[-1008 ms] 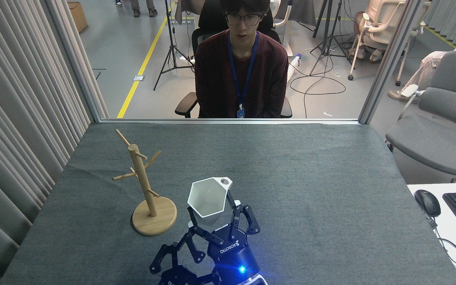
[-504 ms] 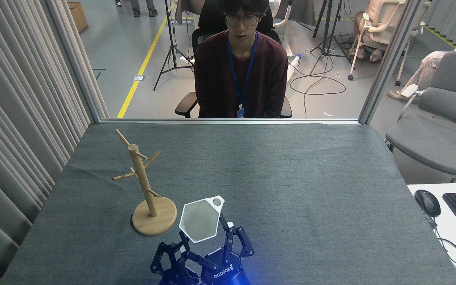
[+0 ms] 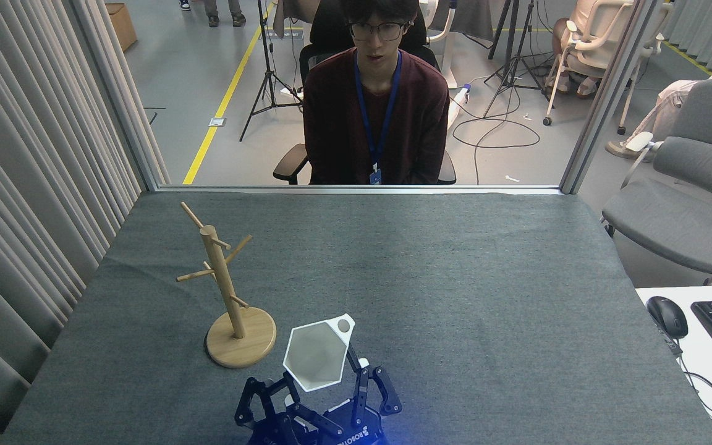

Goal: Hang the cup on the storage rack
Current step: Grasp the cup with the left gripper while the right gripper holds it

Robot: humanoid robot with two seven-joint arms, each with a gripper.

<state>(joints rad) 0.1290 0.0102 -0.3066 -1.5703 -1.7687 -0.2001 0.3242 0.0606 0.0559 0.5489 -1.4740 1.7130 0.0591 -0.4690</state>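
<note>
A grey cloth-covered table (image 3: 455, 278) is filling most of the frame. At the bottom centre, two black robot grippers are rising from the lower edge, side by side. The right gripper (image 3: 326, 386) is gripping a white hexagonal cup (image 3: 315, 357): one finger is showing at the cup's right side, another at its lower left, so the jaws are closed around the cup body. The cup is sitting low in the middle of the frame, its open mouth turned toward the viewer, and a small rim tab with a round hole is pointing to the upper right. The left gripper (image 3: 260, 408) is sitting just left of it at the bottom edge, partly cut off; I cannot tell how wide its jaws are standing, and nothing is visibly in them.

A light wooden mug tree (image 3: 227, 290) is standing upright to the left of the cup, near it but apart, with thin pegs angling out from its post and a round disc base on the cloth.

Beyond the table's far edge, a person in a dark red sweater (image 3: 376, 117) is sitting in a chair, facing the table.
</note>
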